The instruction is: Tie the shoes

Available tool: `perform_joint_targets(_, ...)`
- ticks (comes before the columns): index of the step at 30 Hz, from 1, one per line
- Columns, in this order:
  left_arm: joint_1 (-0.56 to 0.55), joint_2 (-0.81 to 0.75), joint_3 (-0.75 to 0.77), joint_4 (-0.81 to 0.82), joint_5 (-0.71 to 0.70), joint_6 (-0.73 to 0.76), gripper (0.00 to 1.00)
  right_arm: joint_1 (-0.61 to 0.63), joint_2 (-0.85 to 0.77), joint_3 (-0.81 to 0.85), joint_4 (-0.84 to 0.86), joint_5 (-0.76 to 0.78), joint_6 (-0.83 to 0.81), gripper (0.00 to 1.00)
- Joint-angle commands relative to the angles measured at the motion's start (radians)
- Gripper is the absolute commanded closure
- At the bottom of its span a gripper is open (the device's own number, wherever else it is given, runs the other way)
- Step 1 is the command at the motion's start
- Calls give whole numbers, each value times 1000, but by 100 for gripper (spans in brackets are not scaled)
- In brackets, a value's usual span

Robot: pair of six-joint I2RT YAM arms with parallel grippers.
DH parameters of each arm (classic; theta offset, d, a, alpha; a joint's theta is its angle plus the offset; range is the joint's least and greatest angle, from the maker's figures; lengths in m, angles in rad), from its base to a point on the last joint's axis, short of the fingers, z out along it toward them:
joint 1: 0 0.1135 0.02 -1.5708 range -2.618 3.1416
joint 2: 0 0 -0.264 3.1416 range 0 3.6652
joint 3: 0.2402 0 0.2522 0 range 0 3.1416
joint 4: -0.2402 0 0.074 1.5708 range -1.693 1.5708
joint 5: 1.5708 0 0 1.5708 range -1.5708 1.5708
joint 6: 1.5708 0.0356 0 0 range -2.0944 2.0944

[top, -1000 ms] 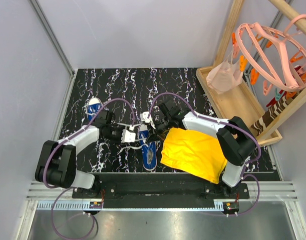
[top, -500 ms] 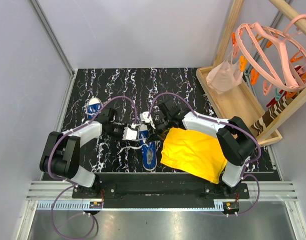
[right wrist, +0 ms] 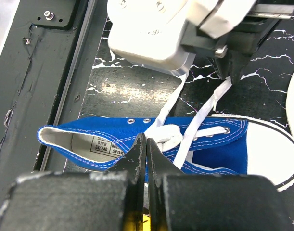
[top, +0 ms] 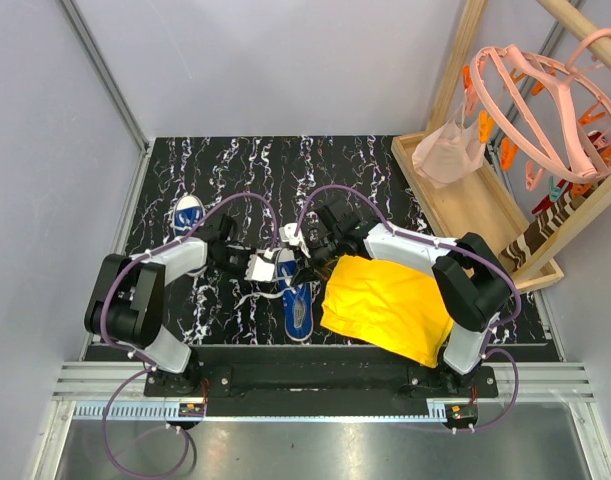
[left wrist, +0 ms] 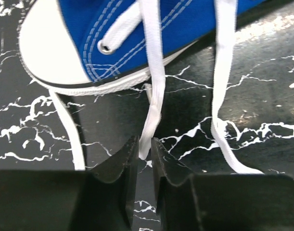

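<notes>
One blue sneaker lies at the table's middle front, toe away from me; it also shows in the left wrist view and the right wrist view. The other sneaker sits at the far left. My left gripper is low on the table beside the toe cap, closing on the end of a white lace. My right gripper is shut above the shoe's opening, its tips against the lace knot; I cannot see lace between them. The two grippers are close together.
A yellow cloth lies right of the shoe, under the right arm. A wooden tray with a pink bag and a pink clip hanger stands at the right. A loose lace trails on the black marbled table.
My left arm has swung inward and its gripper has moved a little right, up to the shoe's toe. The right arm and the shoe have not moved.
</notes>
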Motion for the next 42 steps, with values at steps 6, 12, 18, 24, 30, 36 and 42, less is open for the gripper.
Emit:
perform_joint_targets(6,-18,4,36,-19,-8,33,94,10,-17,36,37,10,8,100)
perform_joint_targets(12,14,-140,33,-60,87,-58,100,8,-17,36,53,32,32,100)
perform_joint_targets(18,33,-378,9,-204,200,-93,100,-1,-16,46,89,52,96,100)
perform_joint_targets(24,-34,-596,-4,-342,311,-136,100,-16,0,74,114,53,165,100)
perform_joint_targets(30,-287,-696,-39,-240,297,-330,100,-22,20,97,126,33,199,100)
perform_joint_targets(36,-559,-627,-113,248,84,-663,100,-22,26,92,125,4,198,100)
perform_joint_targets(42,-645,-472,-123,495,16,-790,100,-21,7,65,103,-13,130,100)
